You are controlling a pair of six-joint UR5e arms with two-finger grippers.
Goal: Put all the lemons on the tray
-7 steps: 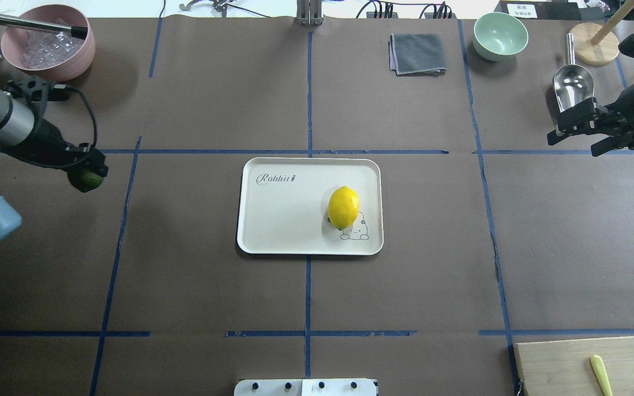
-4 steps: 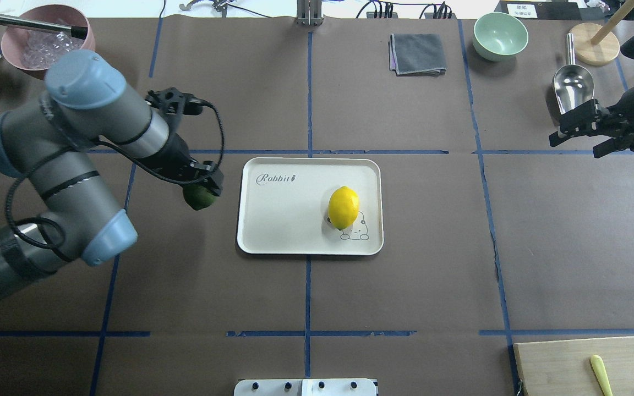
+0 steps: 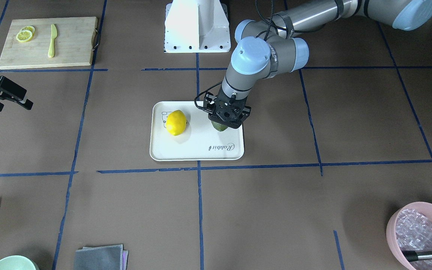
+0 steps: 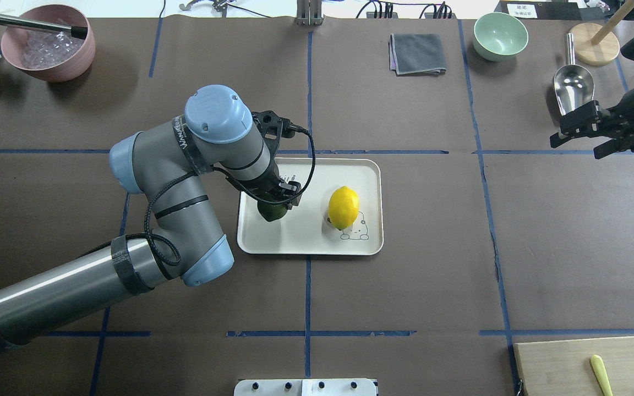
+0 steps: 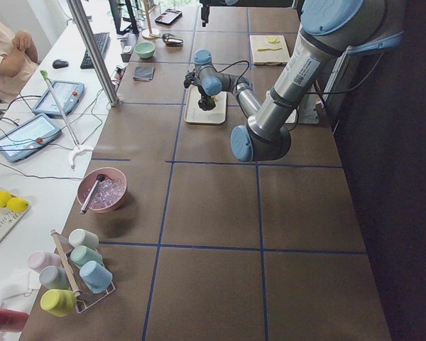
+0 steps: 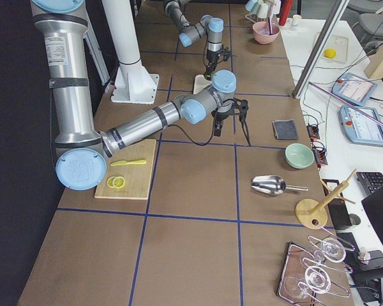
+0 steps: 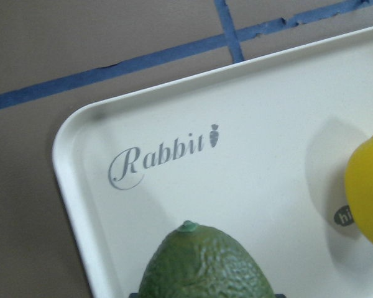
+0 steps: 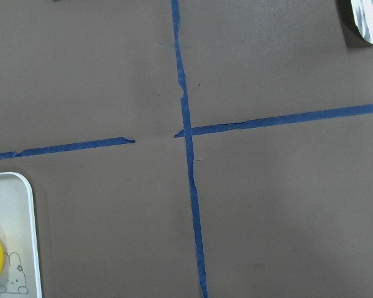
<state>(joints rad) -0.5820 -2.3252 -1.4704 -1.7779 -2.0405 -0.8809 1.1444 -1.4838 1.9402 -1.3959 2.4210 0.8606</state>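
In the overhead view, the flat cream-white tray with round corners lay in the middle of the brown tabletop. The bright yellow lemon lay on the right half of the tray, partly over the little animal drawing.

The left arm reached in from the lower left of that view. The left claw was closed tight around the dark green lemon and held it over the left part of the tray. In the left wrist view, the dark green lemon sat at the bottom of the frame, with the "Rabbit" writing just above it. It was not clear whether the fruit touched the tray. The two lemons were apart, with bare tray between them.

The right claw was at the right edge of the overhead view, well away from the tray. Its two fingers were spread wide and it held nothing.

In the overhead view, a round pink bowl stood in the upper left corner. A folded grey cloth, a pale green bowl and a shiny metal scoop lay along the top right. In the front-facing view, a wooden cutting board lay in the upper left with thin lemon slices and a small yellow-green knife on it.
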